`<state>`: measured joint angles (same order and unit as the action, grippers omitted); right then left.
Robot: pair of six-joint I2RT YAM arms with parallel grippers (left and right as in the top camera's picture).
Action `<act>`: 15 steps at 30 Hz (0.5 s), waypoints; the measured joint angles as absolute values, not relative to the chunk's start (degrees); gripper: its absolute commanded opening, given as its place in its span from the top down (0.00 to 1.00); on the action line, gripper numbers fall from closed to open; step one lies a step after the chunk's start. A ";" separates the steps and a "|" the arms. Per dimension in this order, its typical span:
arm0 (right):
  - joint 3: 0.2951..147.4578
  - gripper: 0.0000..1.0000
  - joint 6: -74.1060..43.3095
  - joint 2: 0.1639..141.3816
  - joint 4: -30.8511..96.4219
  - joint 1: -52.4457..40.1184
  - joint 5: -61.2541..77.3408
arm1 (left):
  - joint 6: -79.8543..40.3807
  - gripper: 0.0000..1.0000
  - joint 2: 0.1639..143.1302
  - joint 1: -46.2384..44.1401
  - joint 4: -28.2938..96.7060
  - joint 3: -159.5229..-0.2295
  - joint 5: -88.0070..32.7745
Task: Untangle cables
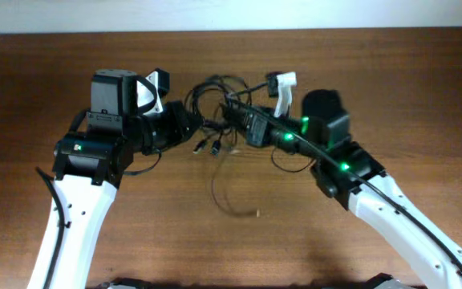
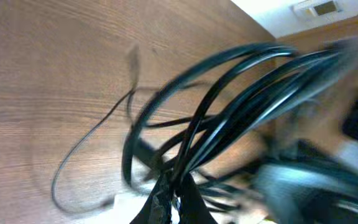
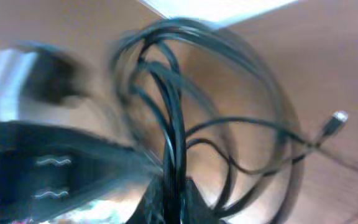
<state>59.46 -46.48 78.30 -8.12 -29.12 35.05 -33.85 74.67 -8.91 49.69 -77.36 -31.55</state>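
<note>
The cables (image 1: 212, 100) are thin black wires bunched in loops between my two grippers at the middle back of the table. One strand hangs down in a long loop (image 1: 219, 189) with a small plug at its end. My left gripper (image 1: 192, 128) is shut on the tangle from the left. My right gripper (image 1: 233, 112) is shut on it from the right. In the left wrist view the fingers (image 2: 174, 202) pinch several strands (image 2: 229, 93). In the right wrist view the fingers (image 3: 174, 199) pinch a bundle of strands (image 3: 173, 124); a plug (image 3: 335, 118) shows at the right.
The brown wooden table (image 1: 231, 241) runs to a white wall at the back. A white part of the left arm (image 1: 152, 87) and a white part of the right arm (image 1: 283, 84) stand near the tangle. Both arms' white links reach down to the front corners.
</note>
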 measured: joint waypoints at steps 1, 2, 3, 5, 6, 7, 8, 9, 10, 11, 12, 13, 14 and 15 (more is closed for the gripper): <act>58.92 0.96 -45.89 78.15 -16.80 -27.27 42.22 | -33.32 1.00 74.52 -10.31 48.84 -77.36 -31.07; 58.85 0.96 -45.78 78.15 -20.47 -25.78 46.96 | -32.23 1.00 74.22 -11.29 48.60 -77.36 -30.98; 58.85 0.96 -45.78 78.15 -22.55 -23.62 51.86 | -30.46 1.00 73.69 -11.92 50.09 -77.36 -28.34; 58.94 0.96 -45.08 78.15 -20.16 -20.03 58.59 | -28.45 1.00 73.60 -11.70 52.12 -77.32 -18.37; 59.22 0.96 -44.01 78.13 -16.03 -18.81 59.27 | -28.27 1.00 73.60 -11.38 52.21 -77.30 -16.08; 59.64 0.96 -40.38 78.02 -6.59 -16.86 58.04 | -28.27 1.00 73.63 -10.74 52.25 -77.23 -15.07; 59.99 0.96 -36.21 77.84 2.17 -15.40 54.78 | -28.32 1.00 73.67 -10.41 52.12 -77.14 -15.25; 60.18 0.96 -32.47 77.71 6.94 -14.59 52.40 | -28.73 1.00 73.73 -10.09 52.25 -77.01 -15.94; 60.18 0.96 -30.06 77.71 7.81 -13.65 51.66 | -29.93 1.00 73.95 -9.76 51.31 -76.82 -17.45; 59.90 0.96 -28.95 77.60 1.91 -13.65 53.80 | -30.65 1.00 74.15 -9.43 48.14 -76.40 -19.05; 60.16 0.96 -28.73 77.03 -3.20 -14.04 56.16 | -31.11 1.00 74.43 -9.28 42.19 -76.05 -20.60; 60.18 0.96 -28.56 76.86 -7.86 -15.97 57.41 | -31.29 1.00 74.48 -10.35 40.03 -75.85 -20.75; 60.27 0.96 -28.56 76.47 -8.62 -18.22 57.69 | -31.27 1.00 74.54 -12.88 37.78 -75.83 -20.51; 60.27 0.96 -28.29 76.27 -8.49 -19.90 57.82 | -31.03 1.00 74.56 -17.47 35.70 -75.83 -20.56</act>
